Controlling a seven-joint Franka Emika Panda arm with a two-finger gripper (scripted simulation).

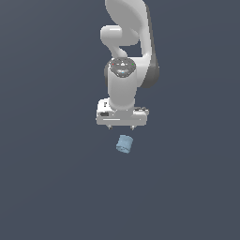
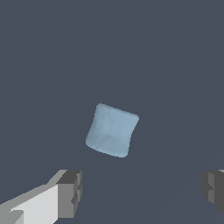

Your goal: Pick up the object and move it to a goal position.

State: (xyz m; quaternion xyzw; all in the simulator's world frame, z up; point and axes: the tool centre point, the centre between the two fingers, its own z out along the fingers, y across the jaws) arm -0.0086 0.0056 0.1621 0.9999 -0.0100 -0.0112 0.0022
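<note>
Pale-blue and stubby, the object [image 1: 124, 144] lies on the dark bench [image 1: 51, 187], just below the end effector [image 1: 121, 126] in the exterior view and not touching it. The end effector's fingers [image 2: 70, 192] are spread wide with nothing between them. In the wrist view the object [image 2: 112, 130] sits tilted, ahead of the finger gap rather than inside it, so I judge the approach needs a short advance and a descent.

The object [image 1: 124, 144] — a small pale-blue stubby cylinder (rounded edges) — lies tilted on dark ground.
</note>
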